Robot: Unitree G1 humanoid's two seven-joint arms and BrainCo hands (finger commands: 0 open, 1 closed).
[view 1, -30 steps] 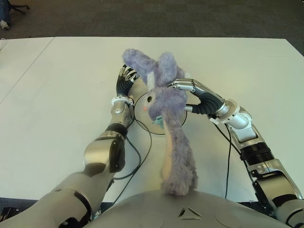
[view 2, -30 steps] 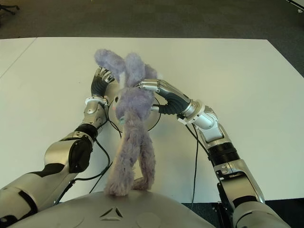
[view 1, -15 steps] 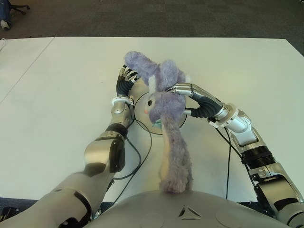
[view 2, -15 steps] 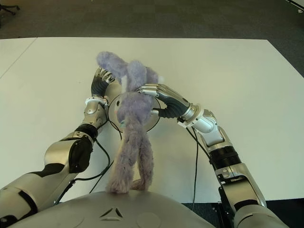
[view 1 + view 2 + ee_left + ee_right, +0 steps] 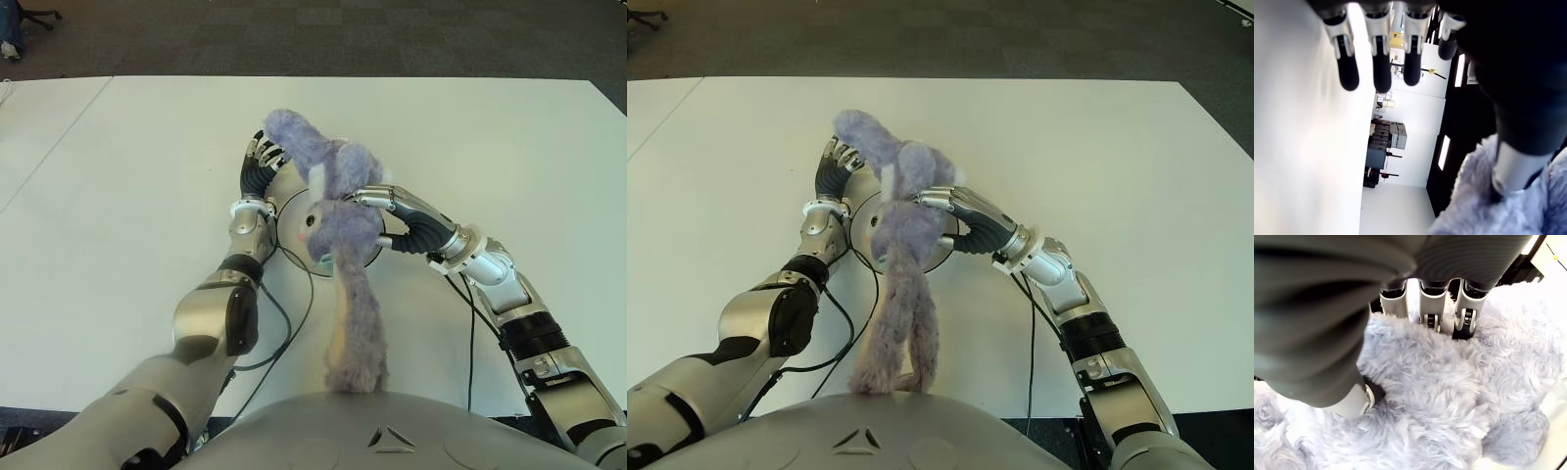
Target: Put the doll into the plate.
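right now your right robot hand (image 5: 377, 211) is clamped on the doll (image 5: 338, 220) — a purple plush rabbit — with its fingers (image 5: 1431, 308) sunk into the fur at the head, as the right wrist view shows plainly. the doll's head and body sit over the plate (image 5: 857, 220), a round white dish on the white worktop (image 5: 127, 176), while its long ears trail back toward you, the lower end out of sight behind the robot's chest; you can't tell from these views whether the head is touching the plate or just above it. one leg reaches toward the far-left rim, close to your left robot hand (image 5: 263, 162). that left robot hand shows at the plate's left edge, fingers (image 5: 1376, 63) stretched out straight and gripping nothing, though the wrist view shows purple fur just beside its thumb — whether thumb and fur touch you can't tell. black cables (image 5: 284, 313) loop across the worktop on the near side of the plate, between the two forearms. beyond the worktop's far edge lies dark carpet (image 5: 343, 34).
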